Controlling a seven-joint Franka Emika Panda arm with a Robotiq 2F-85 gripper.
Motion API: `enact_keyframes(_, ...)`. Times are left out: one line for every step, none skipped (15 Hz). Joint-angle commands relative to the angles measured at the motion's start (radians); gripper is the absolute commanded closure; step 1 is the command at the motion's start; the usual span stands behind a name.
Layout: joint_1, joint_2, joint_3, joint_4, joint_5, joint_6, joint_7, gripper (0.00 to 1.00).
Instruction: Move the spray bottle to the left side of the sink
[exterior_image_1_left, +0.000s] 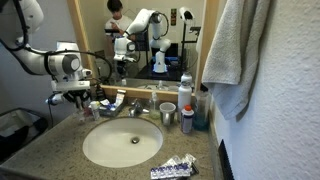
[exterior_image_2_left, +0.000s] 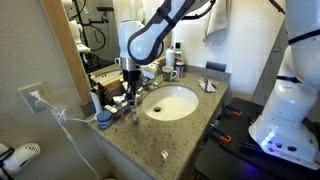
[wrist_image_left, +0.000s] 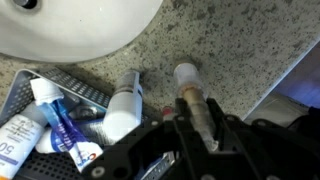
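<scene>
Claw (wrist_image_left: 197, 126) clamping slim brownish white-capped spray bottle (wrist_image_left: 191, 100) mid-body, sitting beside oval white sink (wrist_image_left: 90, 30); seeming light, stiff, slick.

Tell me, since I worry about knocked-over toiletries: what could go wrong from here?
1. The slim bottle sits between the fingers of the gripper, close beside a white bottle and a tray of tubes; a sideways swing could knock them over.
2. I cannot tell how firm the grip is; the slim bottle might slip and roll into the nearby sink.
</scene>
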Motion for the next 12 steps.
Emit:
enact_keyframes(-0.005, 0.043, 0.015, 0.056, 0.012, 0.015, -0.038, 0.92)
enact_keyframes(-0.005, 0.049, 0.016, 0.064, 0.009, 0.016, -0.045, 0.92)
enact_keyframes(-0.002, 0.054, 0.011, 0.068, 0.0, 0.027, -0.043, 0.92)
enact_keyframes(-0.002, 0.057, 0.01, 0.072, -0.004, 0.038, -0.043, 0.92)
enact_keyframes(-0.001, 0.061, 0.008, 0.073, -0.008, 0.053, -0.042, 0.92)
enact_keyframes(-0.004, 0.064, 0.008, 0.074, -0.008, 0.068, -0.042, 0.92)
enact_keyframes(-0.005, 0.067, 0.008, 0.074, -0.01, 0.079, -0.042, 0.92)
enact_keyframes(-0.005, 0.07, 0.007, 0.074, -0.012, 0.093, -0.04, 0.92)
enact_keyframes(-0.004, 0.073, 0.004, 0.072, -0.018, 0.105, -0.038, 0.92)
enact_keyframes(0.0, 0.075, -0.002, 0.073, -0.028, 0.107, -0.032, 0.92)
enact_keyframes(0.003, 0.076, -0.007, 0.072, -0.039, 0.111, -0.03, 0.92)
enact_keyframes(0.006, 0.078, -0.012, 0.072, -0.051, 0.109, -0.026, 0.92)
